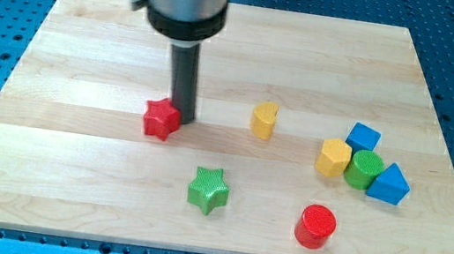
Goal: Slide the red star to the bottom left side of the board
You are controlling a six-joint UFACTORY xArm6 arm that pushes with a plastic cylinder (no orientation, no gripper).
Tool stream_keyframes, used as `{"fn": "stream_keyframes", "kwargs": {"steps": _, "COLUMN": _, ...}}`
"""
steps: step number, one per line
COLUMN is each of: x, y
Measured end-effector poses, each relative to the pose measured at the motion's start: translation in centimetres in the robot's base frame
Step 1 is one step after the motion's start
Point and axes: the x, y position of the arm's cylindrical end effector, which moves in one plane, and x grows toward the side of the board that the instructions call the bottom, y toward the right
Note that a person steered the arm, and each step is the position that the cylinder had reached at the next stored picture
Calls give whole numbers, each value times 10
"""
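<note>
The red star [160, 118] lies on the wooden board [86, 54], a little left of the board's middle. My tip [182, 120] stands right against the star's right side, touching or nearly touching it. The dark rod rises from there to the grey arm body at the view's top. The board's bottom left part lies down and to the left of the star.
A green star [208, 190] lies below and right of the red star. A yellow block [264, 120] is to the right. Further right stand a yellow hexagonal block [333, 157], a blue cube [364, 136], a green cylinder [364, 169], a blue triangular block [390, 185] and a red cylinder [315, 226].
</note>
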Motion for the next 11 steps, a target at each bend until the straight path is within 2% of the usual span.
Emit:
{"fn": "stream_keyframes", "kwargs": {"steps": 1, "x": 31, "y": -50}}
{"fn": "stream_keyframes", "kwargs": {"steps": 3, "x": 57, "y": -27}}
{"fn": "stream_keyframes", "kwargs": {"steps": 4, "x": 69, "y": -74}}
{"fn": "stream_keyframes", "kwargs": {"steps": 5, "x": 75, "y": -120}}
{"fn": "stream_keyframes", "kwargs": {"steps": 7, "x": 53, "y": -126}}
{"fn": "stream_keyframes", "kwargs": {"steps": 8, "x": 63, "y": -151}}
{"fn": "stream_keyframes", "kwargs": {"steps": 9, "x": 44, "y": -167}}
{"fn": "stream_keyframes", "kwargs": {"steps": 10, "x": 49, "y": -191}}
{"fn": "stream_keyframes", "kwargs": {"steps": 11, "x": 86, "y": -175}}
